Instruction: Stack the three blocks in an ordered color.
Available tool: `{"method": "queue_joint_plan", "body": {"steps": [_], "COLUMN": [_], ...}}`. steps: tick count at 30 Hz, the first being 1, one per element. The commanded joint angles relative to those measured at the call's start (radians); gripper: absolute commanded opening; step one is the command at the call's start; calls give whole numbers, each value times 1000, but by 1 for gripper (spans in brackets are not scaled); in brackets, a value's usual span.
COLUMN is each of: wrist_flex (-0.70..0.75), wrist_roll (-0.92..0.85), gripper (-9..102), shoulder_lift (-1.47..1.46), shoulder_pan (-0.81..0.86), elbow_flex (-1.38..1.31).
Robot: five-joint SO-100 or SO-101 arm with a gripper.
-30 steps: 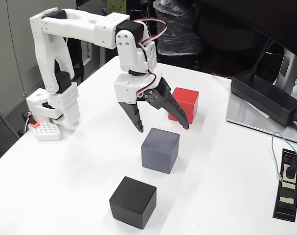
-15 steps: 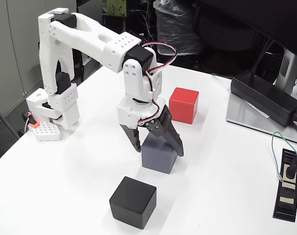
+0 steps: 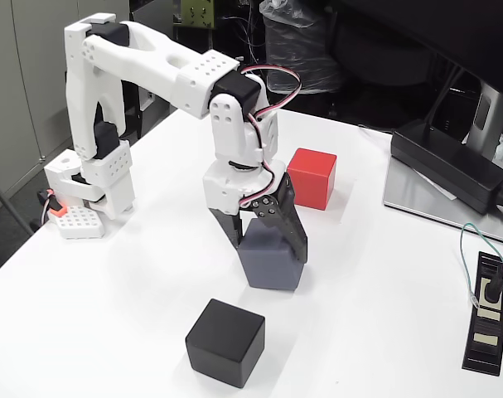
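Gripper [image 3: 268, 247] jaws narrowed against grey block [image 3: 271, 264], black block [image 3: 225, 342] below, red block [image 3: 311, 177] beyond.

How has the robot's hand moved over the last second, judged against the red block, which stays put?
Yes. The hand has come down and toward the camera, away from the red block, and now straddles the grey block.

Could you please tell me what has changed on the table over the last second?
The white arm's gripper came down from above the table and now straddles the matte grey cube, fingers along its sides; whether it is clamped is unclear. The bright red cube and black cube stayed put.
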Motion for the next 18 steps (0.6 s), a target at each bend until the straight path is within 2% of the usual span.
{"method": "queue_joint_plan", "body": {"steps": [1,8,18], "wrist_flex": [-6,-5,46], "wrist_roll": [-3,-5,0], "gripper": [9,-2,0], "shoulder_lift": [2,5,66], "shoulder_pan": [0,-9,-11], "elbow_flex": [0,-2,-97]}}
